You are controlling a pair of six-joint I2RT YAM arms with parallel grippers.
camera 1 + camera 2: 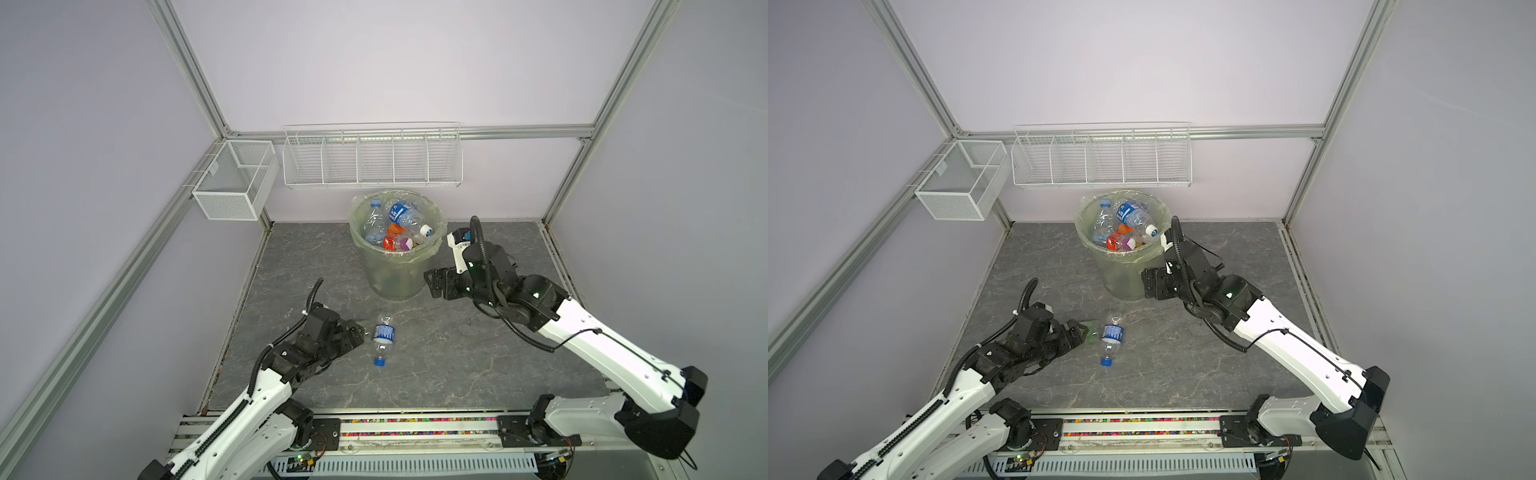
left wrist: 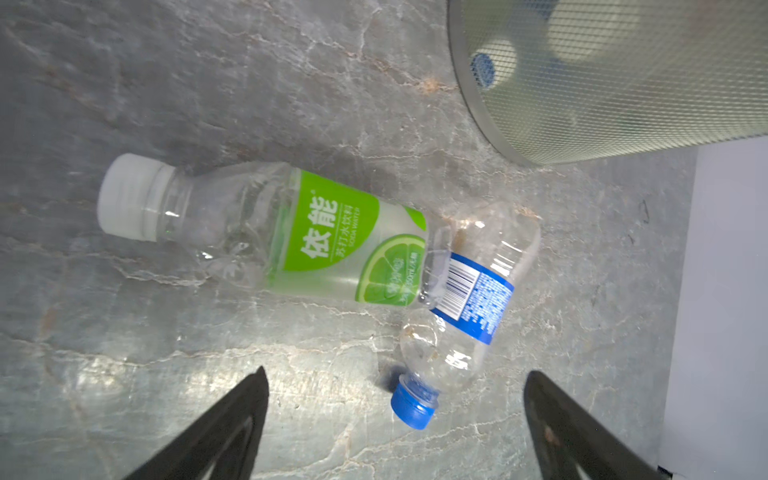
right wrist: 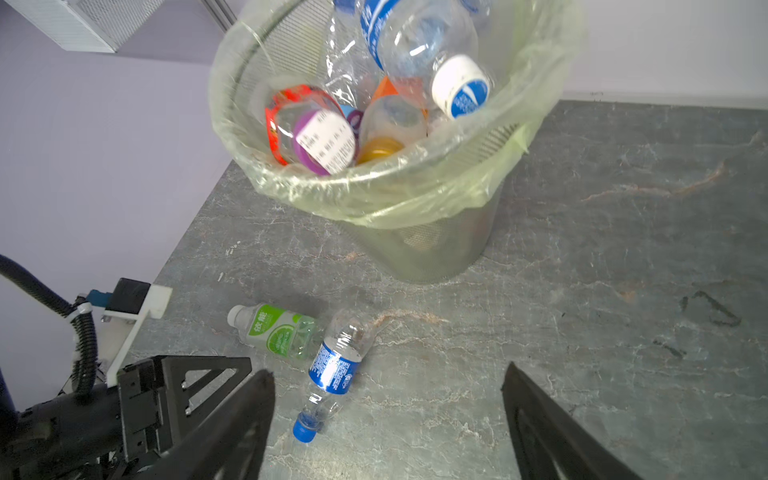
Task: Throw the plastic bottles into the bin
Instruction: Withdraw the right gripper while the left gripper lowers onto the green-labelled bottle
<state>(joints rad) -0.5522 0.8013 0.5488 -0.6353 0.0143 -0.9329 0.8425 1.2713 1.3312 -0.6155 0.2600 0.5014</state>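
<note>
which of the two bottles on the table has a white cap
The clear plastic bottle with the green lime label; the clear plastic bottle with the blue label beside it has a blue cap.

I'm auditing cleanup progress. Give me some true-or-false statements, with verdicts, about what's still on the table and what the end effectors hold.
1. A green-labelled bottle and a blue-capped bottle lie on the table, outside the bin. True.
2. The blue-capped bottle stands upright. False: it lies on its side.
3. The green-labelled bottle has a white cap. True.
4. The right end effector grips a bottle. False: the right end effector is open and empty.
5. The bin is empty. False: it holds several bottles.
</note>
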